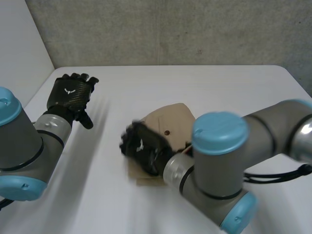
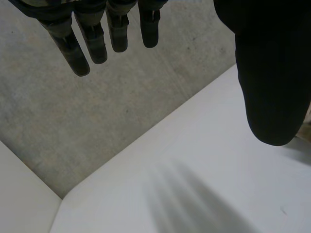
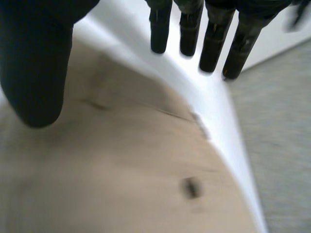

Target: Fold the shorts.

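The tan shorts [image 1: 168, 122] lie bunched into a small folded heap in the middle of the white table [image 1: 204, 83], with a dark button spot [image 1: 167, 132] on top. My right hand [image 1: 142, 146] hovers over the heap's near left part. In the right wrist view its straight fingers [image 3: 214, 39] and thumb stand apart above the tan cloth [image 3: 121, 170], holding nothing. My left hand [image 1: 70, 95] is raised over the table's far left side, well away from the shorts. Its fingers [image 2: 92, 39] are straight and its thumb [image 2: 272, 73] spread, with bare table below.
A grey concrete wall [image 1: 185, 29] runs behind the table's far edge, and a white wall [image 1: 19, 48] stands at the left. My right arm's big joint [image 1: 219, 161] covers the near right part of the shorts.
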Controlling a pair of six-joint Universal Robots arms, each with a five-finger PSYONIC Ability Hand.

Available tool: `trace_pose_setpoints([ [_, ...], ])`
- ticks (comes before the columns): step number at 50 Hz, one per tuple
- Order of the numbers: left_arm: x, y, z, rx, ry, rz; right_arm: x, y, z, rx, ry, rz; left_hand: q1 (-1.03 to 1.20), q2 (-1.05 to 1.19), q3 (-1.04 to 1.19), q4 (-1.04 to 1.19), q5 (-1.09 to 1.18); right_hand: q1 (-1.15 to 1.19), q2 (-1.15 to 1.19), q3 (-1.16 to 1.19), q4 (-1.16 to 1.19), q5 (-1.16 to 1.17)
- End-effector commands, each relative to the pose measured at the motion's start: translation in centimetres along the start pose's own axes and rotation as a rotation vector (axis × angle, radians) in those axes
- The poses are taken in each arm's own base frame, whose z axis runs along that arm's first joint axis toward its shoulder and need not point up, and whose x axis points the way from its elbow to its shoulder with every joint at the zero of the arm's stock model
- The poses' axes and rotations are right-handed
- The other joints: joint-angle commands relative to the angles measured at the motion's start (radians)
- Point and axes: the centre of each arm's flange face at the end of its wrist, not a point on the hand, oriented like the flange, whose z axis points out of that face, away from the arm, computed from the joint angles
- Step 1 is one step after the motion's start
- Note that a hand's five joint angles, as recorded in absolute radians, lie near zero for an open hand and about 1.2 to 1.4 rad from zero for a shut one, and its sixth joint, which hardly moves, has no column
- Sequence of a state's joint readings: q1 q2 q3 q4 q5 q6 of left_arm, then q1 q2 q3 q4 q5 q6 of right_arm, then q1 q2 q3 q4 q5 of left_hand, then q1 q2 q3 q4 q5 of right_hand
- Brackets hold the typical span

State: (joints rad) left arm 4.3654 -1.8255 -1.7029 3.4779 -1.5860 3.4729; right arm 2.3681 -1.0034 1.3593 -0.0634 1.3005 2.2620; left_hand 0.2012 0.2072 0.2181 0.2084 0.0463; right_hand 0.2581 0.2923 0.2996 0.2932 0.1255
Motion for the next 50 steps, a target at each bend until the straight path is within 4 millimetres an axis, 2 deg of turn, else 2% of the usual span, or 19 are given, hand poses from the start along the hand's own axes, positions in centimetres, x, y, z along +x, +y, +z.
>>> trace_pose_setpoints([
  [1, 0.2, -1.9, 0.5, 0.065, -0.005, -0.007, 6.1, -2.5, -3.0, 0.129, 0.205, 0.356, -0.02, -0.026, -0.037, -0.027, -0.04, -0.084, -0.118, -0.125, -0.119, -0.126],
  [5, 1.3, -3.4, 0.3, 0.11, 0.024, -0.046, 8.2, -2.2, -4.3, 0.144, 0.254, 0.509, -0.02, -0.026, -0.037, -0.027, -0.04, -0.084, -0.118, -0.125, -0.119, -0.126],
  [11, 4.1, -5.6, -0.8, 0.157, 0.114, -0.153, 10.6, 1.0, -5.4, 0.043, 0.311, 0.646, -0.008, -0.014, -0.025, -0.015, -0.028, -0.084, -0.118, -0.125, -0.119, -0.126],
  [15, 6.1, -5.9, -1.6, 0.131, 0.179, -0.208, 11.4, 2.0, -5.6, -0.012, 0.318, 0.683, -0.005, -0.011, -0.022, -0.012, -0.025, -0.084, -0.118, -0.125, -0.119, -0.126],
  [19, 9.1, -4.8, -2.1, 0.051, 0.251, -0.266, 11.3, 3.3, -4.9, -0.067, 0.306, 0.723, -0.005, -0.011, -0.022, -0.012, -0.025, -0.084, -0.118, -0.125, -0.119, -0.126],
  [22, 10.0, -3.8, -2.0, -0.011, 0.246, -0.301, 10.9, 4.8, -3.6, -0.128, 0.293, 0.755, -0.005, -0.011, -0.022, -0.012, -0.025, -0.084, -0.118, -0.125, -0.119, -0.126],
  [23, 10.5, -2.7, -1.7, -0.062, 0.229, -0.316, 10.8, 5.0, -3.3, -0.142, 0.287, 0.761, -0.005, -0.011, -0.022, -0.012, -0.025, -0.084, -0.118, -0.125, -0.119, -0.126],
  [29, 11.4, 1.0, -0.9, -0.207, 0.169, -0.308, 9.5, 7.2, -1.1, -0.231, 0.232, 0.792, -0.014, -0.02, -0.031, -0.021, -0.034, -0.084, -0.118, -0.125, -0.119, -0.126],
  [30, 11.7, 2.1, -0.8, -0.241, 0.163, -0.295, 9.0, 8.2, -0.5, -0.262, 0.216, 0.799, -0.014, -0.02, -0.031, -0.021, -0.034, -0.084, -0.118, -0.125, -0.119, -0.126],
  [36, 12.5, 5.3, -1.0, -0.334, 0.166, -0.259, 7.8, 10.7, 0.7, -0.353, 0.207, 0.804, -0.011, -0.017, -0.028, -0.018, -0.031, -0.084, -0.118, -0.125, -0.119, -0.126],
  [43, 12.5, 5.9, -1.0, -0.358, 0.169, -0.252, 8.5, 13.7, -0.1, -0.469, 0.257, 0.7, -0.008, -0.014, -0.025, -0.015, -0.028, -0.084, -0.118, -0.125, -0.119, -0.126],
  [50, 12.6, 4.9, -1.9, -0.344, 0.195, -0.228, 8.4, 13.6, -0.6, -0.473, 0.261, 0.68, -0.008, -0.014, -0.025, -0.015, -0.028, -0.084, -0.118, -0.125, -0.119, -0.126],
])
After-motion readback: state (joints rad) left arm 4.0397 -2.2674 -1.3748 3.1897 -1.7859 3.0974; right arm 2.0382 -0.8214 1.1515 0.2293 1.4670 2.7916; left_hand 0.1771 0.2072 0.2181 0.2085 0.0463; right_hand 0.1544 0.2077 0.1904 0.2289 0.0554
